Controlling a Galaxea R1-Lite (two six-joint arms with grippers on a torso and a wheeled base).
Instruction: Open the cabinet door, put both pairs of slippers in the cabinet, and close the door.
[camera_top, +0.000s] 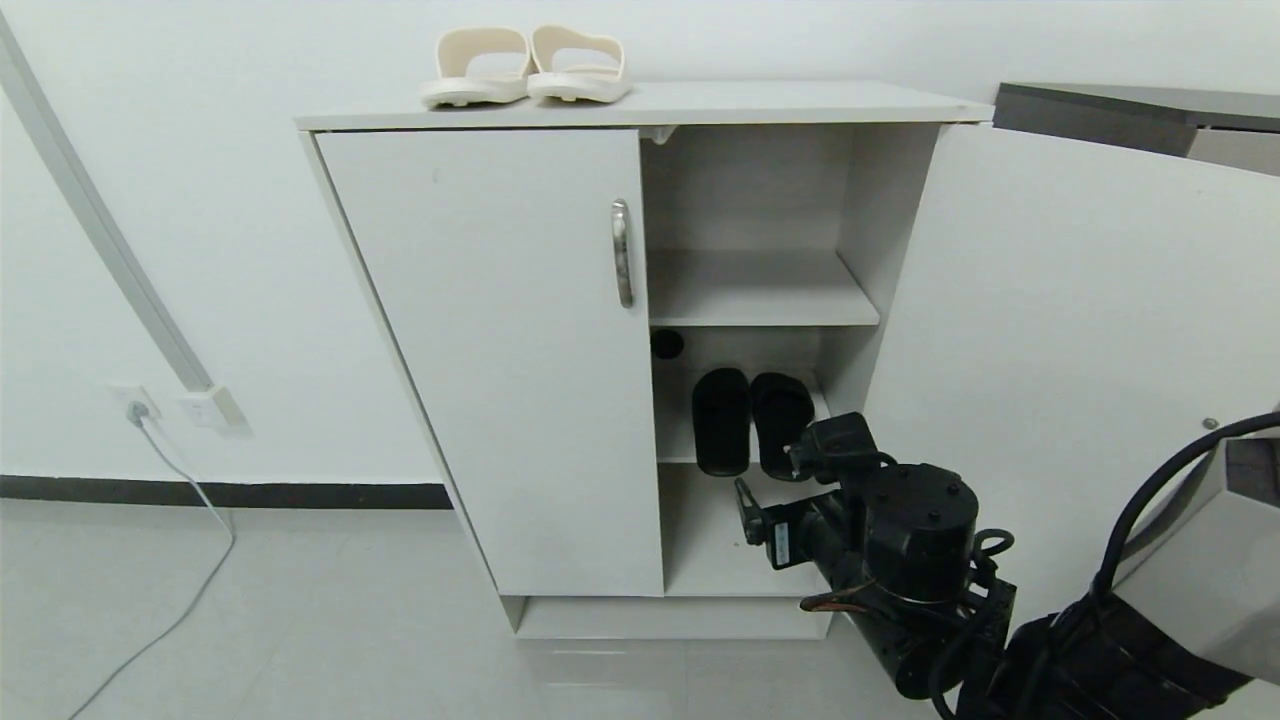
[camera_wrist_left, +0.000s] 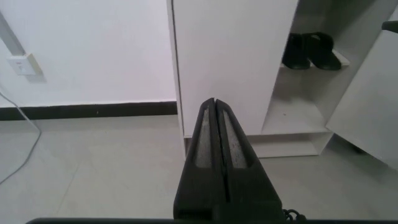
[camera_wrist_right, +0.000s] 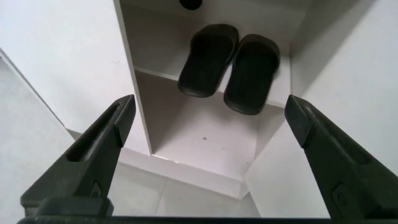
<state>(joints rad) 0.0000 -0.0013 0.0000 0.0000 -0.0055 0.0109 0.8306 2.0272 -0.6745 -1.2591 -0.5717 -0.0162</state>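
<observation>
My right claw (camera_top: 775, 482), jaws apart & empty, sits low at the open cabinet (camera_top: 480, 350). Black slippers (camera_top: 752, 420) lie just ahead on the mid shelf (camera_top: 675, 432). Left claw (camera_wrist_left: 214, 112) is pressed together. Cream slippers (camera_top: 527, 66) are up-left on top, long axis front-to-back, so prob. left arm's side.

2 black slippers (camera_top: 722, 420), 2 cream slippers (camera_top: 478, 65), 1 cabinet (camera_top: 800, 100) with 2 doors (camera_top: 490, 380), 1 handle (camera_top: 622, 253)
</observation>
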